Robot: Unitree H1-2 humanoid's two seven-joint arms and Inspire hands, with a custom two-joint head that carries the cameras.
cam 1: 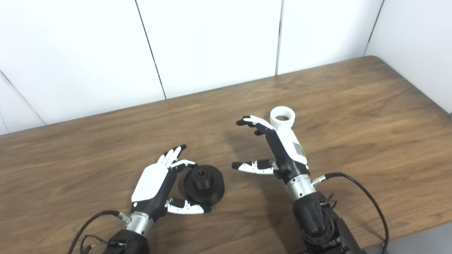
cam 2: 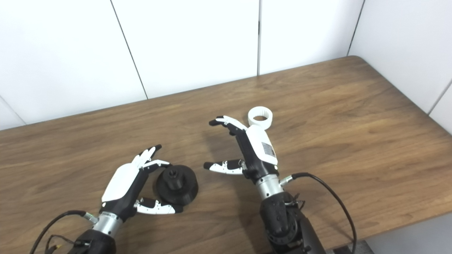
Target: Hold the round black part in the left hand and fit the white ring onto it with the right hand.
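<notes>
The round black part (cam 1: 204, 184) is held in my left hand, a small hub standing up from its middle. My left hand (cam 1: 157, 185) grips it from the left, a finger at its far side and the thumb at its near side. The white ring (cam 1: 282, 118) rests on the table farther back, right of centre. In front of it my right hand (cam 1: 273, 150) is open, fingers stretched to the left of the ring and thumb pointing left. My right hand holds nothing.
White wall panels (cam 1: 212, 46) rise behind the table's far edge. The table's right edge runs past a rounded back corner (cam 1: 374, 58). Black cables (cam 1: 367, 197) trail from both wrists near the front edge.
</notes>
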